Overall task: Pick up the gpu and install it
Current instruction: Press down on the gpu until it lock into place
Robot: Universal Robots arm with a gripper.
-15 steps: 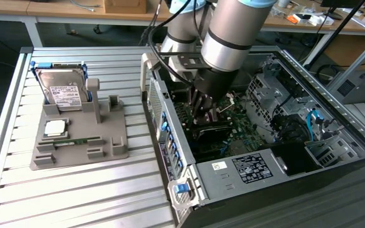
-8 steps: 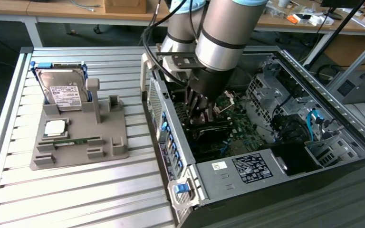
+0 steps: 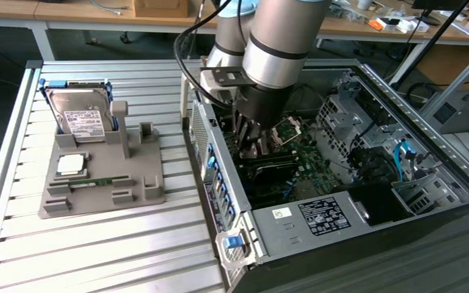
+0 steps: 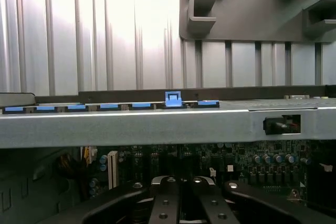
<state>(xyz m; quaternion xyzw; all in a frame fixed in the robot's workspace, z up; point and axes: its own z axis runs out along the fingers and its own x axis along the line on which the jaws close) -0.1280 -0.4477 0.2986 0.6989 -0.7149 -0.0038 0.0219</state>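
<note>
Parts count: one gripper point(image 3: 253, 145), one open computer case point(image 3: 300, 229), one grey tray point(image 3: 149, 192) carrying one hard drive point(image 3: 83, 119), one cpu and one memory stick point(image 3: 96, 182). One gpu point(image 3: 279, 163) is inside the case over the motherboard, held between the jaws. The jaws are closed on the gpu.

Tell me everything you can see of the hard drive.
The hard drive is a boxy silver metal unit with a white printed label on the face turned to the camera. It stands on edge, leaning back slightly, in a slot at the far end of the grey holder, to the exterior view's left of the open case. Blue rails run along its sides. The holder rests on the slatted metal table. Only the holder and rails touch it.
</note>
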